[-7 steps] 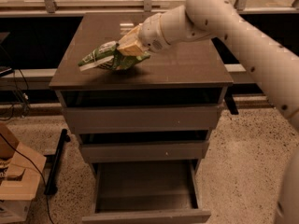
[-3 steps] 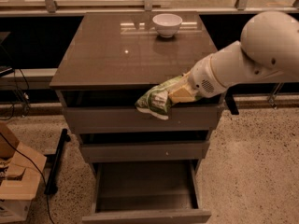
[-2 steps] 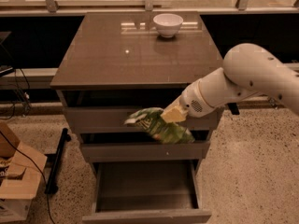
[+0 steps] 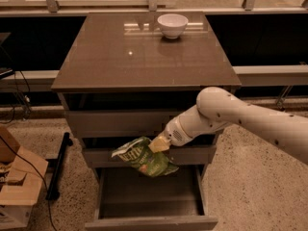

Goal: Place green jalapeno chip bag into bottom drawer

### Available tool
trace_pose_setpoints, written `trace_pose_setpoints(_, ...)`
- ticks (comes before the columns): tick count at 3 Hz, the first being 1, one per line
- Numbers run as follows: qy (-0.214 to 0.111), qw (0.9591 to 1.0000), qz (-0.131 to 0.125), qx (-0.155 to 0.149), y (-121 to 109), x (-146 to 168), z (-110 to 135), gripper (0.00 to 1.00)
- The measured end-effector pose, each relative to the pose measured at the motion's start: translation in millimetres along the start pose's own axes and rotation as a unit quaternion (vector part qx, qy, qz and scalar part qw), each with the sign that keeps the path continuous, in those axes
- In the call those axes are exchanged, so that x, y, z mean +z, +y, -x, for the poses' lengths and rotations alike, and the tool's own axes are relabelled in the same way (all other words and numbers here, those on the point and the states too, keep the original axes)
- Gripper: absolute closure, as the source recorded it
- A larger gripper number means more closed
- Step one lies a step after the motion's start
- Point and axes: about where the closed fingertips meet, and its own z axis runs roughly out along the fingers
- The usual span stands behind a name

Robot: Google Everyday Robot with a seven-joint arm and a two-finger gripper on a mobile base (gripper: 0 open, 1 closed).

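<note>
My gripper (image 4: 158,145) is shut on the green jalapeno chip bag (image 4: 142,157) and holds it in front of the middle drawer, just above the bottom drawer. The bag is green with pale patches and hangs down and to the left from the gripper. The bottom drawer (image 4: 149,220) is pulled out and its deep tray lies open below the bag. My white arm (image 4: 240,117) reaches in from the right.
A white bowl (image 4: 172,25) stands at the back of the brown cabinet top (image 4: 120,57). Two shut drawers (image 4: 115,123) sit above the open one. A cardboard box (image 4: 14,186) and cables lie on the floor at left.
My gripper has carried the bag off the cabinet top, over its front edge, and down past the upper drawers to just above the open bottom drawer.
</note>
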Motion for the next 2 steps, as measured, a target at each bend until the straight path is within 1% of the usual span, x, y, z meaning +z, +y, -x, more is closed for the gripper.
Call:
trace_pose_setpoints(1, 0.015, 0.9986, 0.035, 0.036, -24.0, 74.1, -33.1, 1.00)
trace_pose_setpoints(2, 0.015, 0.9986, 0.035, 0.036, -24.0, 74.2, -33.1, 1.00)
